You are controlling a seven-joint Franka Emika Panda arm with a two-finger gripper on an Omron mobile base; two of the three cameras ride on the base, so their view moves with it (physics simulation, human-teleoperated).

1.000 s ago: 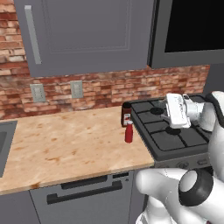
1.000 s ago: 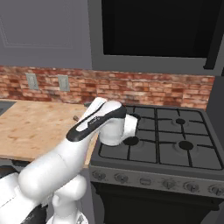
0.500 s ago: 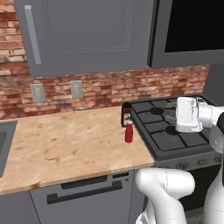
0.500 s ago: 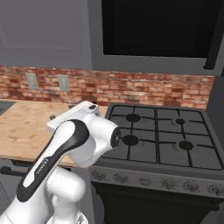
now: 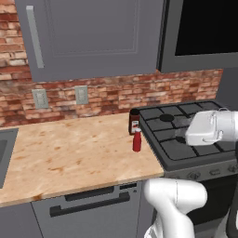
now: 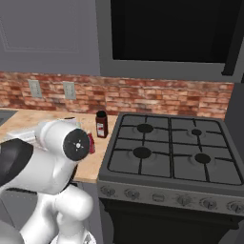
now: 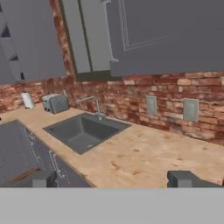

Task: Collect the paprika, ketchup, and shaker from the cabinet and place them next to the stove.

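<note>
Grey cabinet [image 5: 93, 37] doors, behind which the shaker is presumably being kept, are being faced up and leftward by the wide-open, empty claw [image 7: 113, 178], while paprika [image 5: 134, 122] and ketchup [image 5: 136, 140] are standing beside the stove [image 5: 186, 135].

Jar and bottle sitting at frame centre

Paprika [image 5: 134, 122] and ketchup [image 5: 137, 140] are standing on the counter [image 5: 69, 153], beside the stove [image 5: 186, 135].

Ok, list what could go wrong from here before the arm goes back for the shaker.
1. The paprika and ketchup stand close together at the stove edge; a sweeping arm could topple them.
2. The open gripper faces the sink, with the cabinets above it, so a knock against them is possible.
</note>
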